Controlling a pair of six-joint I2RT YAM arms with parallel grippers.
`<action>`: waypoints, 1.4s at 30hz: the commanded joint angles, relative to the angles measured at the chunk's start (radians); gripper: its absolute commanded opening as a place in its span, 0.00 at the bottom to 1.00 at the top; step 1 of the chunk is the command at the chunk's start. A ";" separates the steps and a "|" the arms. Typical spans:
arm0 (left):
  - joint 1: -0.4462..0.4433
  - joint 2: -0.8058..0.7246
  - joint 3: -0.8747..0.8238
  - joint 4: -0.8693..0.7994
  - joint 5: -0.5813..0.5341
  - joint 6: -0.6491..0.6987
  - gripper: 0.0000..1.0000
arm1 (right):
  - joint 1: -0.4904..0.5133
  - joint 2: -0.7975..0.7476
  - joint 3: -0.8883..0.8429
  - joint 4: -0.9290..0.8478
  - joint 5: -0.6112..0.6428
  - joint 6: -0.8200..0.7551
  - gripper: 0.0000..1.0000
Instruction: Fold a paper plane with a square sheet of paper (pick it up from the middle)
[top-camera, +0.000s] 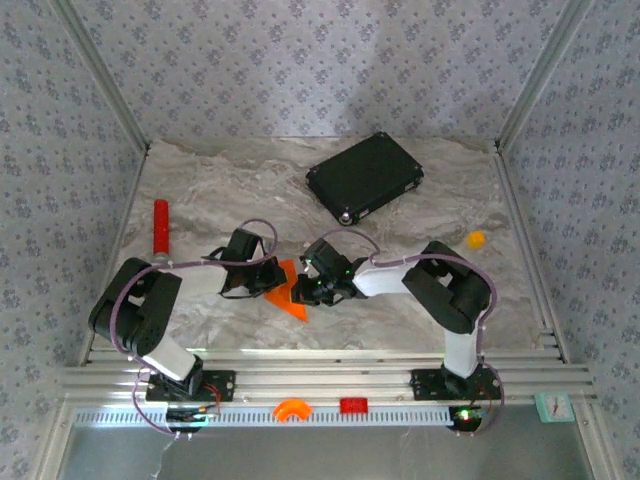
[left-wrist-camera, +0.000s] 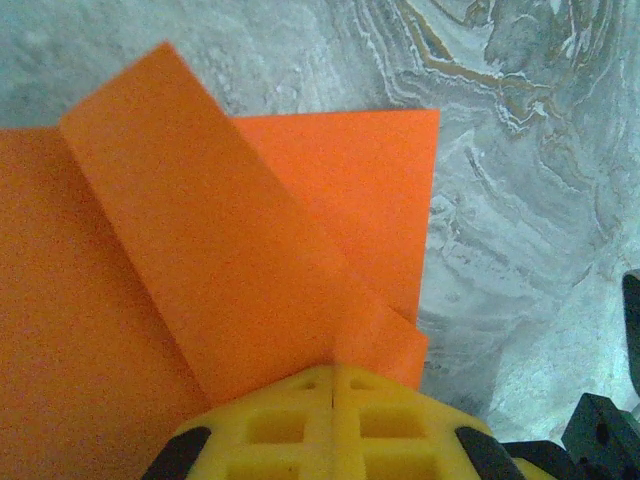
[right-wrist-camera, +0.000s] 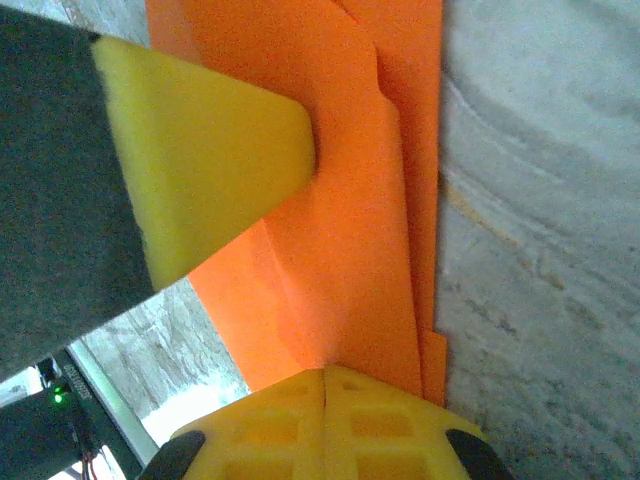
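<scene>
Marbled grey tabletop (top-camera: 240, 190) ringed by patterned walls, with a partly folded orange paper (top-camera: 292, 305) lying near its front middle. The left gripper (left-wrist-camera: 333, 395) and right gripper (right-wrist-camera: 325, 395) meet there from opposite sides, each with jaws pinched together on the paper's layers.

Soft, even light falls from above; the marble tabletop (top-camera: 230, 180) looks pale and washed out, shadows stay faint, and both wrist close-ups are blurry.

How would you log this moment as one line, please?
stage: mid-fold | orange paper: layered folds | left claw: shut on orange paper | right claw: shut on orange paper
</scene>
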 joint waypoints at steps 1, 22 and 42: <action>0.009 -0.063 0.025 -0.051 -0.010 0.002 0.01 | 0.017 0.021 -0.060 -0.169 0.021 -0.032 0.00; -0.022 -0.028 0.091 -0.040 0.160 0.055 0.02 | -0.003 -0.012 -0.085 -0.185 -0.005 -0.076 0.00; 0.157 0.020 0.126 -0.118 0.133 0.131 0.01 | -0.010 -0.010 -0.073 -0.205 0.001 -0.082 0.00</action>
